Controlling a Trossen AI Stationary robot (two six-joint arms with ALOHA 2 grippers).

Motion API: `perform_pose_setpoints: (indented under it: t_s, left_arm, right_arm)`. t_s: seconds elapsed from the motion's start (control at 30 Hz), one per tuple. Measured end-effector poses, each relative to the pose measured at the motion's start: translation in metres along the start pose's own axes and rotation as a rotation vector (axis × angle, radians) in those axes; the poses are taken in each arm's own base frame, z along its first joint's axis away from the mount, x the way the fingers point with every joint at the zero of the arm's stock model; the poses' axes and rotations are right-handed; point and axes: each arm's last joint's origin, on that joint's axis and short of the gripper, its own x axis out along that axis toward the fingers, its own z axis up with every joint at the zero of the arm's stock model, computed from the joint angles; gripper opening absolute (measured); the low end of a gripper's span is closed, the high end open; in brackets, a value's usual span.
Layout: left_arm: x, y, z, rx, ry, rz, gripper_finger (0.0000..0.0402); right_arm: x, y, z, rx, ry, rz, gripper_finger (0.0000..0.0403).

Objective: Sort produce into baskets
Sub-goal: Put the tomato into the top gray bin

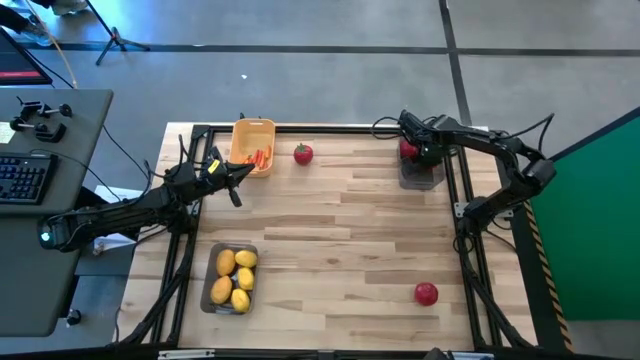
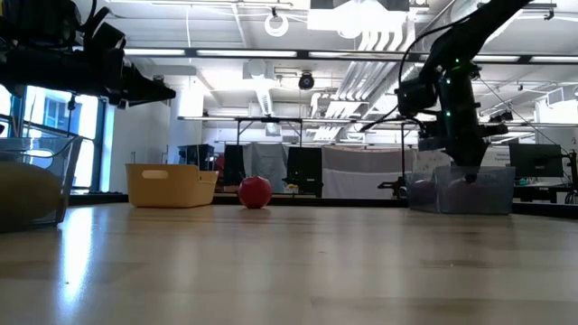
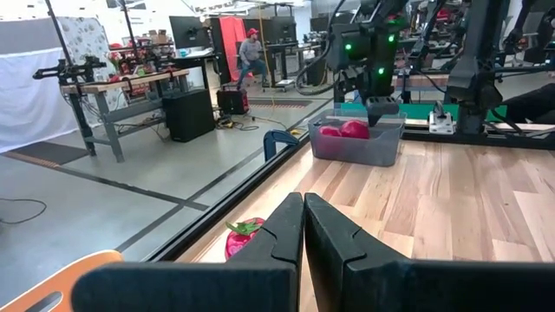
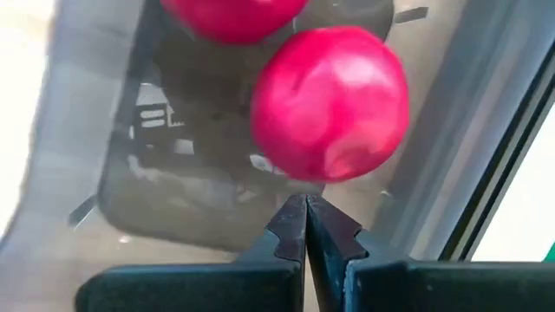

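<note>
sorting looks mostly done: lemons (image 1: 233, 277) and carrots (image 1: 260, 157) sit in baskets, two red fruits (image 1: 303, 153) lie loose on the worktop, right gripper (image 1: 411, 143) over the far-right tray (image 1: 421, 176), left gripper (image 1: 236, 174) near the far-left corner, both jaws closed empty.

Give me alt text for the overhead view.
Right gripper reaches over a grey tray holding red fruit; left gripper waits beside the yellow basket. Two red fruits lie loose, lemons fill another tray.

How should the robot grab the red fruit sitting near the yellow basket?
The red fruit sits alone on bare table, clear of the yellow basket. Probably best from straight above, with the tool's fingers closing across its round middle, below the green top.
</note>
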Motion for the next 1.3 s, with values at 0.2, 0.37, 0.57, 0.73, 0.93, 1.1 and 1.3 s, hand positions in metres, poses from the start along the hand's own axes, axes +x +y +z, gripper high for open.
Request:
perform_pose_setpoints:
  t_s: [0.2,0.37,0.57,0.73,0.93,1.1,1.3]
  left_arm:
    - [0.0,0.0,0.0,0.0,0.0,0.0,0.0]
    - [0.0,0.0,0.0,0.0,0.001,0.0,0.0]
    - [0.0,0.0,0.0,0.0,0.002,-0.001,0.0]
    - [0.0,0.0,-0.001,0.0,0.005,-0.001,0.0]
    - [0.0,0.0,-0.001,0.001,0.01,-0.001,0.0]
    - [0.0,-0.001,-0.002,-0.017,0.019,-0.02,0.0]
    - [0.0,-0.003,-0.003,-0.044,0.025,-0.102,0.0]
  right_arm:
    - [0.01,-0.007,0.005,0.039,-0.062,-0.038,0.0]
    - [0.004,-0.007,0.01,0.039,-0.113,-0.091,0.0]
    - [-0.016,0.005,0.011,-0.012,-0.173,-0.081,0.0]
    - [-0.042,0.023,-0.01,-0.063,-0.266,-0.013,0.0]
    - [-0.077,0.056,-0.062,-0.196,-0.321,0.175,0.0]
    - [-0.093,0.084,-0.116,-0.317,-0.299,0.296,0.0]
    - [-0.101,0.106,-0.185,-0.53,-0.222,0.393,0.0004]
